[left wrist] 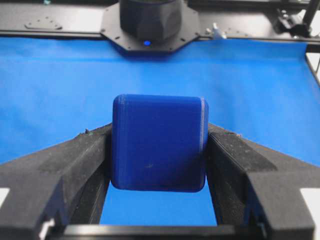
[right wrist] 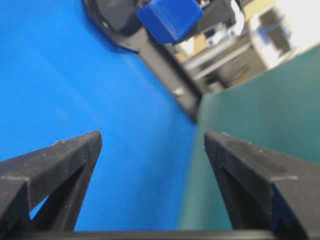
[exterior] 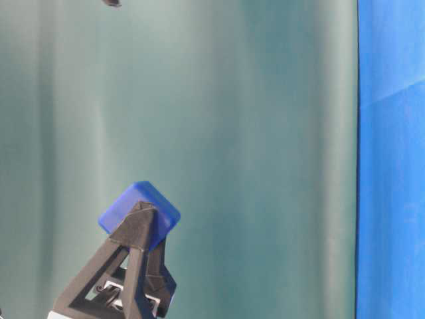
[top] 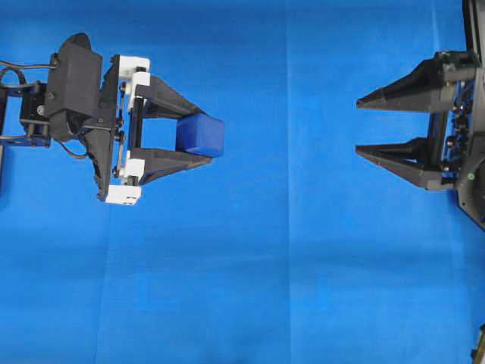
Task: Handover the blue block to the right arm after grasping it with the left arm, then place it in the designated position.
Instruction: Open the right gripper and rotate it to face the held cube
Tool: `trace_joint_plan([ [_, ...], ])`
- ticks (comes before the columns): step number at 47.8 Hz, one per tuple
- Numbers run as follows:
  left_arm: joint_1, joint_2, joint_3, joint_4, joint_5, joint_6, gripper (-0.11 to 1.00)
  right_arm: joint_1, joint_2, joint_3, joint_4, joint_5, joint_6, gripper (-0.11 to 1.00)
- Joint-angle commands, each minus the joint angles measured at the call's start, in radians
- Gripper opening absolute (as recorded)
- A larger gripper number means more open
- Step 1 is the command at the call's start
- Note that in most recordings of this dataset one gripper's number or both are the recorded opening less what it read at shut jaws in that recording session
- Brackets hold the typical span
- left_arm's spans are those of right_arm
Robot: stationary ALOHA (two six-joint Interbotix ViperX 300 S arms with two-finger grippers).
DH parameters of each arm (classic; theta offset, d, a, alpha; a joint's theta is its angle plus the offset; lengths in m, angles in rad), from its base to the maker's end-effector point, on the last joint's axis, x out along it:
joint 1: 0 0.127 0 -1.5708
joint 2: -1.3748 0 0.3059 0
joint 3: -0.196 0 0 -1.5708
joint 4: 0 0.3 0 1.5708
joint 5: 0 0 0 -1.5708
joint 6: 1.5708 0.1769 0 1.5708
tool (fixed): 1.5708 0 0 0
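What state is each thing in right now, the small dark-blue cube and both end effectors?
Small dark-blue rounded cube: clamped between the left fingertips, lifted off the blue cloth.
Left end effector with white brackets: shut on the cube.
Right all-black end effector: open, empty, facing the cube across a gap.

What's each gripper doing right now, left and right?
Left gripper: shut on the blue block, held above the cloth.
Right gripper: open, empty, well apart from the block.
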Motion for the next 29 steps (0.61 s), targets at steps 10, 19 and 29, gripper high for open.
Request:
trace_joint_plan([
  [10, 0.002, -0.018, -0.011, 0.0, -0.009, -0.002, 0.49, 0.014, 0.012, -0.031, -0.319, 0.006, -0.006, 0.96],
  [19, 0.002, -0.017, -0.011, -0.002, -0.009, -0.002, 0.49, 0.015, 0.032, -0.032, -0.371, 0.075, -0.006, 0.96],
  [29, 0.0, -0.017, -0.012, -0.002, -0.009, -0.002, 0.49, 0.02, 0.038, -0.035, -0.371, 0.072, -0.006, 0.96],
])
